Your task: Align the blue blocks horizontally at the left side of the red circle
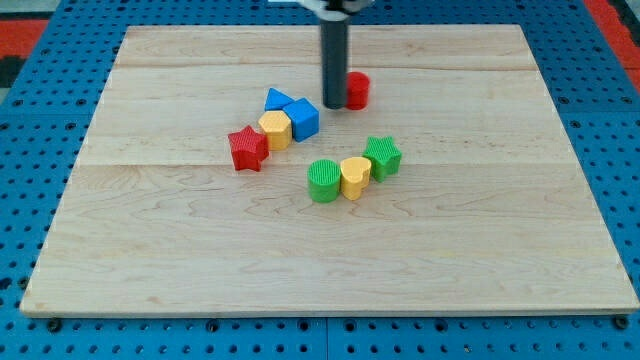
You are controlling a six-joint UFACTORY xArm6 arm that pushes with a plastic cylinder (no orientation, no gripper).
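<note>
My tip (333, 104) is resting on the worktop (480, 250) just left of the red circle (358, 90), touching or nearly touching it; contact cannot be confirmed. The tool is a bare rod, so there is nothing to open or close and it is holding nothing.

The blue cube (303, 118) and blue triangle (278, 99) are sitting together just left of the tip, with the cube closer. The yellow hexagon (275, 129) is pressing against the cube, and the red star (247, 148) is touching the hexagon.

Risks, as judged:
- A rightward drift is likely to shove the red circle, moving the reference itself.
- Pushing the cube leftward risks dragging the hexagon and star along.
- An off-centre push is likely to spin the triangle out of line.

The green and yellow trio lower down is lying well apart, so it is unlikely to interfere.
</note>
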